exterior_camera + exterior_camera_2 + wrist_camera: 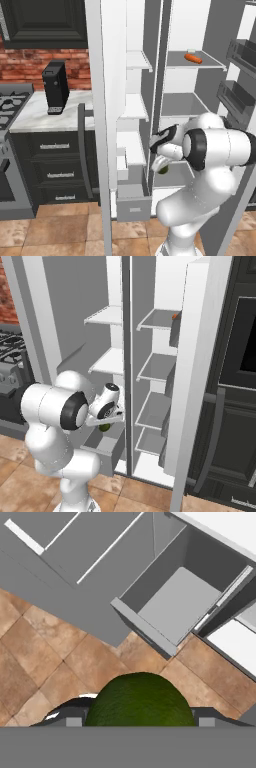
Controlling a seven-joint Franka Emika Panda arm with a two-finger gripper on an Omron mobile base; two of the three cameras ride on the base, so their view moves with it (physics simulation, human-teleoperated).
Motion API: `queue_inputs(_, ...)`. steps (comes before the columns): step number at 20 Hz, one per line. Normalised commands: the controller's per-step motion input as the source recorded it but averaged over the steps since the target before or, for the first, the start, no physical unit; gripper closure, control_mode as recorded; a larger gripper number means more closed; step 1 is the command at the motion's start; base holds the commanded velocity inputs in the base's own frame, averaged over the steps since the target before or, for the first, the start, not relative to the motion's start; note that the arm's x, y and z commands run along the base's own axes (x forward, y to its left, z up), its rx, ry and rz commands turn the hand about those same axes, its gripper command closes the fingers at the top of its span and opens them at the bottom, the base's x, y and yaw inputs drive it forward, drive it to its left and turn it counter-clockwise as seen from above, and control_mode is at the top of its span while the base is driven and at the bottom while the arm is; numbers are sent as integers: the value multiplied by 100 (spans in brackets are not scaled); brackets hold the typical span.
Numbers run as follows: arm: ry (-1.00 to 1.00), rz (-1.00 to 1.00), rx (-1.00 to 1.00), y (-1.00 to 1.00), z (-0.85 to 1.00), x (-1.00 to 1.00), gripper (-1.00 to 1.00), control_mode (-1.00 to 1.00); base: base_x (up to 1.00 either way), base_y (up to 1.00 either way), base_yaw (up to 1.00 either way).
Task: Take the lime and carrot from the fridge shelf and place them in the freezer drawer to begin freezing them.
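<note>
My gripper is shut on the lime, a small dark green ball, and hangs in front of the open fridge. Close up in the hand view, the lime sits between the two fingertips above tiled floor. The freezer drawer stands pulled open and empty, below and left of the hand; in the hand view the freezer drawer lies ahead of the lime. The orange carrot lies on the upper fridge shelf, beside a small white lump. From the right, lime, drawer and carrot show too.
The left fridge door stands open beside the drawer. Dark door bins hang on the right door. A black appliance sits on the marble counter by the stove. A black oven cabinet is at the right.
</note>
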Motion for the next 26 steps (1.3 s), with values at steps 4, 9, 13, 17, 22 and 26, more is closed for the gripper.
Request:
queue_inputs(4,8,13,0,7,-56,64,100,-100,0,0,0)
queue_inputs(9,3,16,0,1,-54,40,100,-100,0,0,0)
queue_inputs(13,0,15,0,1,-32,4,100,-100,0,0,0)
queue_inputs(17,-1,14,0,5,-33,19,100,-100,0,0,0)
queue_inputs(22,0,7,0,26,-26,36,100,-100,0,0,0)
queue_inputs(26,0,6,0,12,-25,36,100,-100,0,0,0)
